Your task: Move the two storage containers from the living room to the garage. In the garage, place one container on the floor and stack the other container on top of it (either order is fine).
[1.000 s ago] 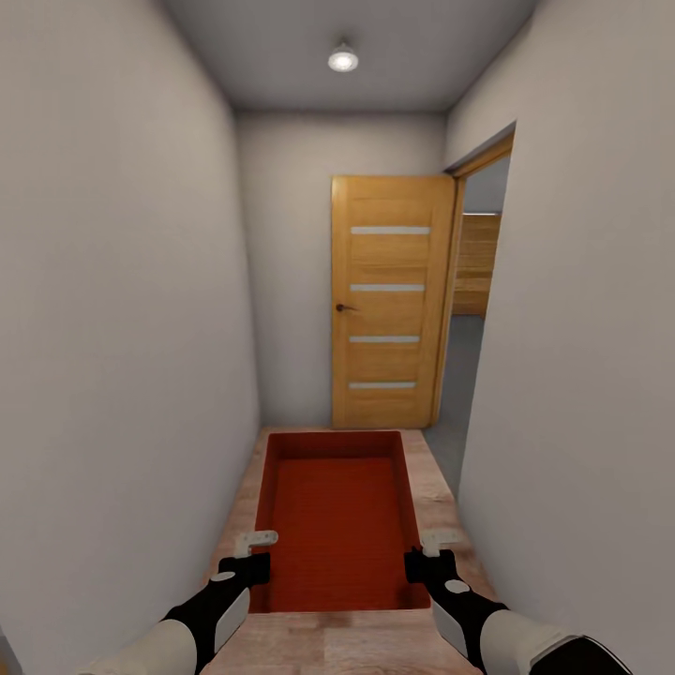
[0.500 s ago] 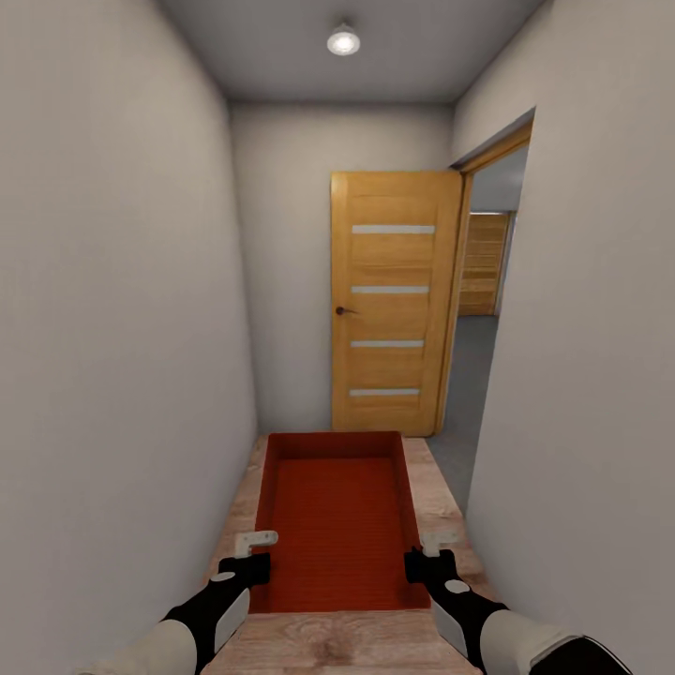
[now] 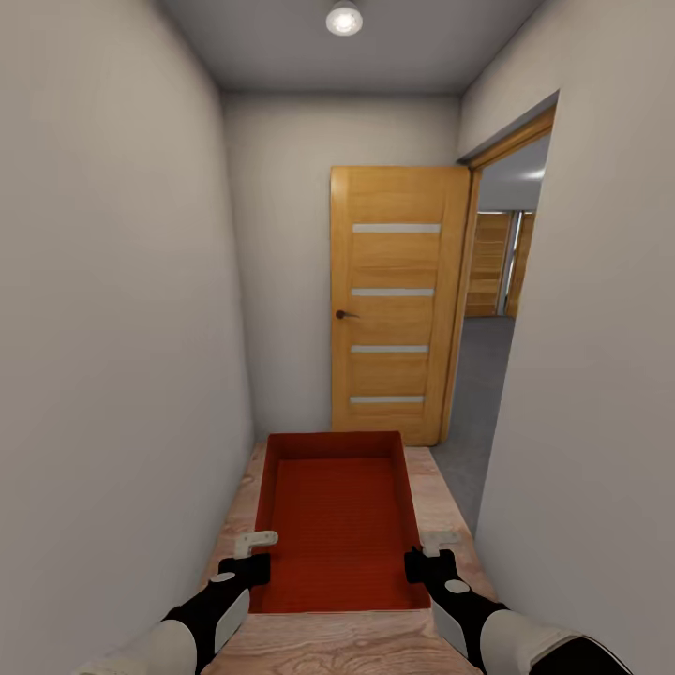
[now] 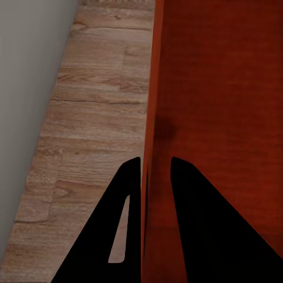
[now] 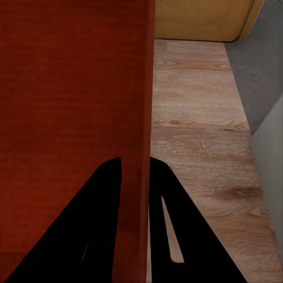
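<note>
Both claws clamped on container (image 3: 336, 525) walls, left claw (image 3: 255, 553), right claw (image 3: 427, 551). I keep it level, move straight toward door (image 3: 492, 309).

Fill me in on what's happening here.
The robot is carrying an orange-red storage container along a narrow white-walled hallway with a wood-plank floor. The left tool is shut on the container's left wall and the right tool on its right wall. Ahead stands an open wooden door, with a doorway on the right onto grey flooring.
</note>
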`<state>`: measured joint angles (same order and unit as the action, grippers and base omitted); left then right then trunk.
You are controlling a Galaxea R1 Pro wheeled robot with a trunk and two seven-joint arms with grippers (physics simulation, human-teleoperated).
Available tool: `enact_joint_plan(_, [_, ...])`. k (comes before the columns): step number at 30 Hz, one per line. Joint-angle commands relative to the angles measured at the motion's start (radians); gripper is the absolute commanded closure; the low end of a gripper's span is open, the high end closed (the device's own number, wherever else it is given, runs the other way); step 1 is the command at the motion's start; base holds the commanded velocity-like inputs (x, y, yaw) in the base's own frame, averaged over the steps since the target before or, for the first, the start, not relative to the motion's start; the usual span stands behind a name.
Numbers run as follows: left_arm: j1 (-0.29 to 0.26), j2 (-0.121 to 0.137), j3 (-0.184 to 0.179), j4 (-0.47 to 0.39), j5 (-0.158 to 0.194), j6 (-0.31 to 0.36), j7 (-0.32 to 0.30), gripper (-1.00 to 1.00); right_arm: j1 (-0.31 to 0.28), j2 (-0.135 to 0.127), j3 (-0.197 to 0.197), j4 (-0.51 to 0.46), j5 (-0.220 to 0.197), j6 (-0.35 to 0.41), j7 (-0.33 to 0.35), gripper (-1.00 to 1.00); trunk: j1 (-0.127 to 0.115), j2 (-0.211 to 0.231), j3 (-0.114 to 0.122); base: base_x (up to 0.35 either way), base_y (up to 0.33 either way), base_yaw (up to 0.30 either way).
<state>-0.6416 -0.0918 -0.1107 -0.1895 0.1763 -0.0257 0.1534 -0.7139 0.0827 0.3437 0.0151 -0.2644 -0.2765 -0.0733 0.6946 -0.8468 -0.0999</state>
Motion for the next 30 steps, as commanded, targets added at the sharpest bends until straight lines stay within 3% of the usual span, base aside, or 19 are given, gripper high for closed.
enact_joint_plan(1, [-0.001, 0.035, 0.008, -0.002, -0.008, -0.036, 0.015, 1.0, -0.001, 0.0, -0.026, 0.005, -0.024, -0.006, -0.005, 1.0, 0.001, -0.001, -0.002, 0.322, 0.0, 0.0])
enact_joint_plan(30, [-0.001, 0.035, 0.008, -0.001, -0.008, -0.036, 0.015, 1.0, -0.001, 0.0, -0.026, 0.005, -0.024, -0.006, -0.005, 1.0, 0.001, -0.001, -0.002, 0.322, 0.0, 0.0])
